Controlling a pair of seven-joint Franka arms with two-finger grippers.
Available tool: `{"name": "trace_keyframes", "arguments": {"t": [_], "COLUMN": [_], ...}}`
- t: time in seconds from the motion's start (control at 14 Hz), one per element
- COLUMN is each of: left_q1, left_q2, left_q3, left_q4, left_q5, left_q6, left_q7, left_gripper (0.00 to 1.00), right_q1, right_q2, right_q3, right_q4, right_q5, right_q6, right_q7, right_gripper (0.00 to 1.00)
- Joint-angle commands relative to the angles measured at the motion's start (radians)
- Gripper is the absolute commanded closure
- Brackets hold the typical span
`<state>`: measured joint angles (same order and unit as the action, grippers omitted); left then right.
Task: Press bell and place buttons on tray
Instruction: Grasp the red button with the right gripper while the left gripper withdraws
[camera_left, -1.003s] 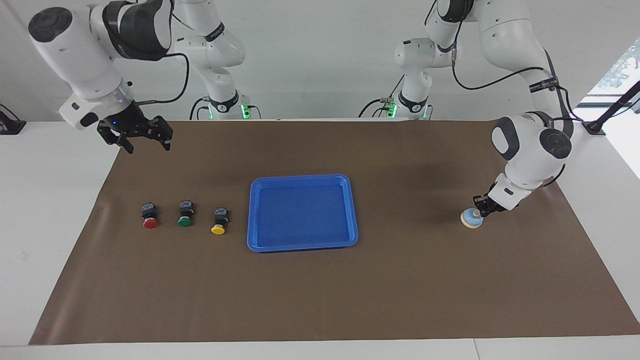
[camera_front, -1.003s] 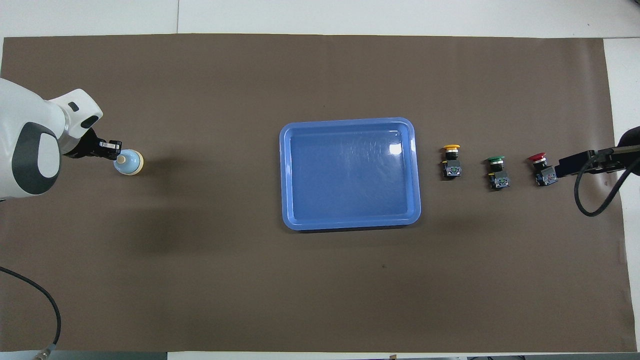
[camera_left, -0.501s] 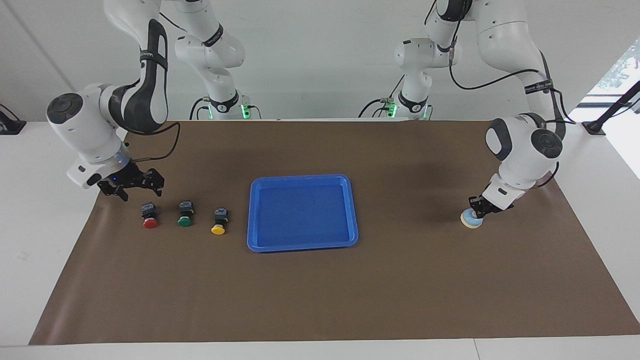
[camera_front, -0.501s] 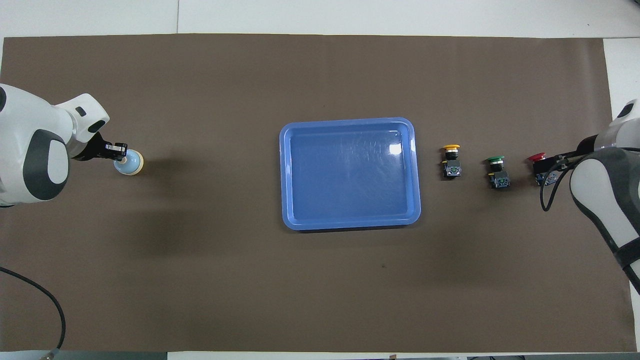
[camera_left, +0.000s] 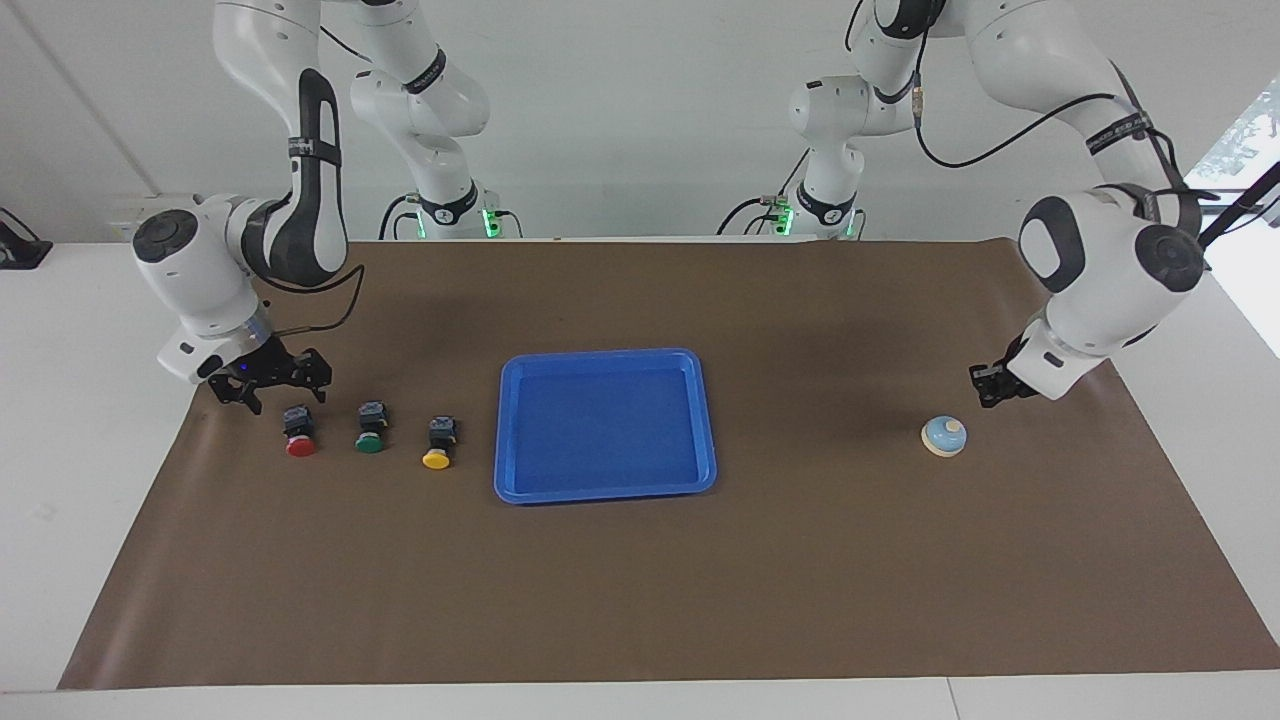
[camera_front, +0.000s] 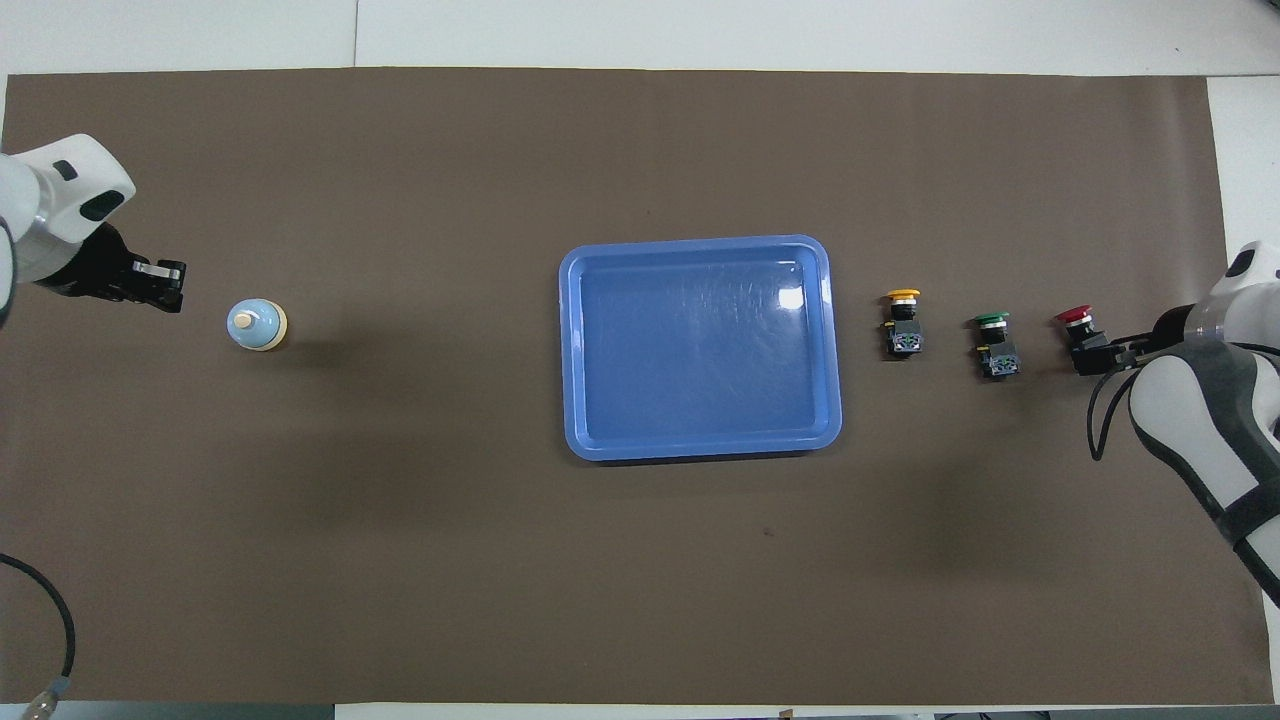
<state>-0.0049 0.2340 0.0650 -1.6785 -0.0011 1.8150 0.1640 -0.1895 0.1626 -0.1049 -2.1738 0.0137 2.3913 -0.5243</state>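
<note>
The bell (camera_left: 944, 437) stands alone on the brown mat toward the left arm's end; it also shows in the overhead view (camera_front: 257, 324). My left gripper (camera_left: 986, 384) is shut and empty, raised clear of the bell, toward the table's end (camera_front: 166, 286). The red button (camera_left: 300, 431), green button (camera_left: 370, 427) and yellow button (camera_left: 439, 442) lie in a row beside the blue tray (camera_left: 600, 420). My right gripper (camera_left: 283, 392) is open and low, just above the red button's black body, touching nothing that I can see. The tray (camera_front: 700, 350) holds nothing.
A brown mat (camera_left: 640, 600) covers the table top. White table edge shows at both ends. A black cable (camera_front: 40, 610) on the left arm hangs over the mat's corner.
My left gripper pressed down on the bell's knob, then lifted off and drew back toward the table's end. My right gripper came down from high to just above the red button.
</note>
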Motion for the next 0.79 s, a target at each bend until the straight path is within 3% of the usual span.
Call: {"name": "trace_keyframes", "arguments": {"t": [0.0,0.14,0.21,0.29,0.36,0.43,0.72], "left_q1": [0.003,0.003,0.009,0.009,0.009,0.009,-0.003], "left_q2": [-0.131,-0.214,-0.241,-0.263,-0.278,-0.303,-0.321], "left_q3": [0.007,0.007,0.007,0.006,0.004,0.004,0.002], "left_q4": [0.003,0.002,0.002,0.002,0.002,-0.006,-0.015], "left_q5": [-0.019,-0.017,-0.016,-0.016,-0.016,-0.016,-0.016], "left_q6": [-0.101,-0.153,-0.173,-0.189,-0.206,-0.233,-0.246], "left_q7": [-0.001,-0.004,-0.007,-0.009,-0.018,-0.032,-0.031], "left_gripper": [0.84,0.38,0.06,0.00,0.00,0.00,0.00], "right_q1": [-0.027,-0.025,-0.025,-0.025,-0.024,-0.015,0.030], "right_q2": [0.044,0.057,0.058,0.058,0.058,0.058,0.049], "right_q3": [0.010,0.010,0.010,0.010,0.011,0.010,0.008], "right_q4": [-0.001,0.000,0.000,0.000,0.000,0.006,0.097], "right_q5": [-0.001,-0.001,-0.001,-0.001,-0.001,-0.001,-0.003], "right_q6": [0.040,0.034,0.025,0.022,0.016,-0.001,-0.151], "right_q7": [-0.034,-0.034,-0.034,-0.034,-0.034,-0.030,-0.023], "right_gripper": [0.07,0.26,0.40,0.53,0.66,1.00,1.00]}}
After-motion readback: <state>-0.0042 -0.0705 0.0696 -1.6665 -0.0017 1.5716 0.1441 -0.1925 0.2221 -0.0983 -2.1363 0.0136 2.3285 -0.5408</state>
